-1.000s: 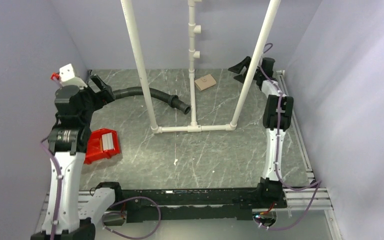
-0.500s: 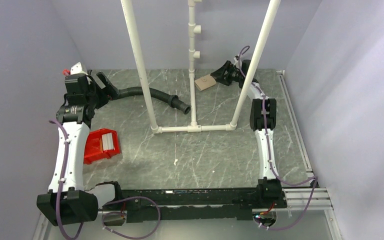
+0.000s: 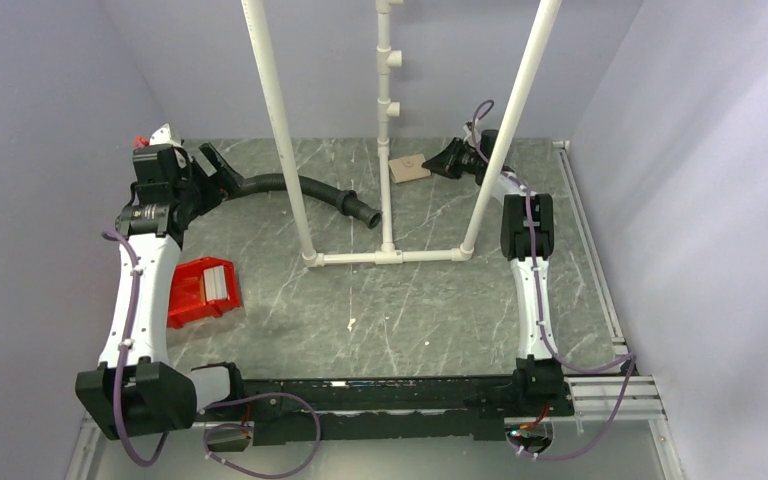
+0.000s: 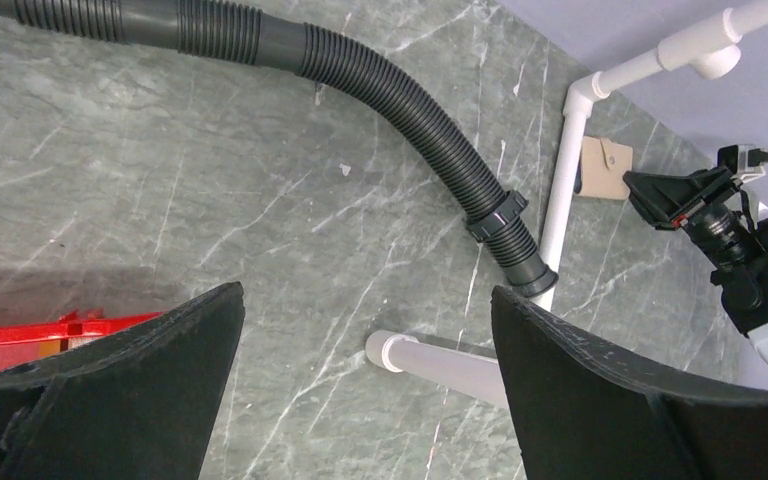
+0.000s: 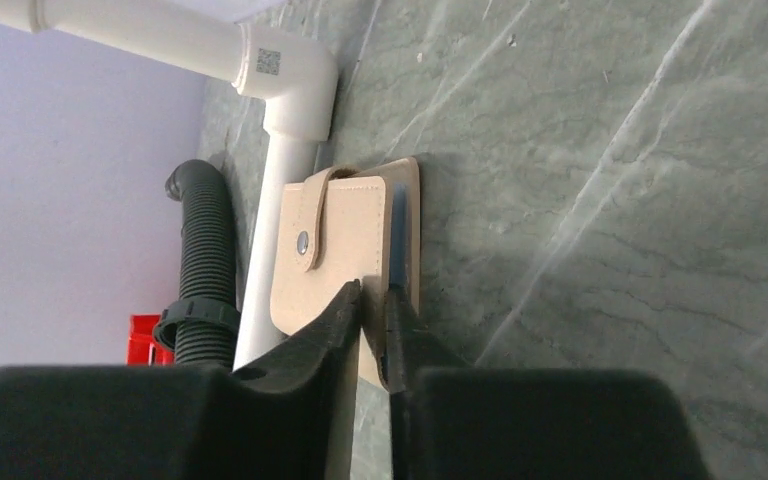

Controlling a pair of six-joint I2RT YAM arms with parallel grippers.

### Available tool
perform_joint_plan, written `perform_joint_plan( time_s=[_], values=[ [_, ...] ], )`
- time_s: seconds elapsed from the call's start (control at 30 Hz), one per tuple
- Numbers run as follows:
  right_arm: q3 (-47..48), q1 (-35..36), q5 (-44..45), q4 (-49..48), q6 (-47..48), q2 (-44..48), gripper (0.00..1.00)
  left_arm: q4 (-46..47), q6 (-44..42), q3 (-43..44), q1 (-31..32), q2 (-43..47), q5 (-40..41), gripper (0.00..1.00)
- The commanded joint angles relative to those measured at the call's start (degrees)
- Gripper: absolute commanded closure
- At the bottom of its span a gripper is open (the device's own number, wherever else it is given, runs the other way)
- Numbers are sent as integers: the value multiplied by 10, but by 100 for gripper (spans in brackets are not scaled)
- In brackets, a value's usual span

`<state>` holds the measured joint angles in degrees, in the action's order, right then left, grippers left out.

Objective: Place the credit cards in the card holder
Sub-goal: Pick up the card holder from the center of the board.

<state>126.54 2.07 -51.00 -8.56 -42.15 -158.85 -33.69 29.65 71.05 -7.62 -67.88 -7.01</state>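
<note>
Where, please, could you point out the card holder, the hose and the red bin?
card holder (image 5: 352,225), right wrist view, on its tan front flap.
hose (image 4: 438,140), left wrist view, on its ribbed bend.
red bin (image 3: 188,300), top view, on its red side wall.

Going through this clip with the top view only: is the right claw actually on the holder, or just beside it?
Observer: On it. The right wrist view shows the right claw nipping the holder's near edge, fingers almost together.
Operator: Is the holder open?
Observer: No, folded, its snap tab down over the face.
Operator: And the left claw?
Observer: In the left wrist view the left claw is wide open, nothing between its fingers, the hose beyond it.
</note>
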Motion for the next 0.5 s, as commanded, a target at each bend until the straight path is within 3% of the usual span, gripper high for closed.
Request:
perform_joint_plan(
  time_s=[0.0, 0.03, 0.17, 0.23, 0.37, 0.47],
  values=[
    [-35, 2, -14, -7, 0, 35, 95, 13, 4, 17, -8, -19, -40, 2],
    [-54, 0, -10, -19, -18, 43, 100, 13, 6, 16, -10, -23, -46, 2],
    [-163, -18, 5, -96, -69, 121, 100, 11, 6, 18, -14, -38, -57, 1],
    [-211, -45, 30, -84, -70, 169, 100, -7, 5, 31, -15, -55, -45, 1],
    [-308, -79, 96, 11, -41, 282, 100, -101, 5, 88, -19, -126, -10, 1],
    [-368, -92, 226, 179, 14, 381, 100, -139, 14, 101, -23, -173, -29, 3]
  ],
)
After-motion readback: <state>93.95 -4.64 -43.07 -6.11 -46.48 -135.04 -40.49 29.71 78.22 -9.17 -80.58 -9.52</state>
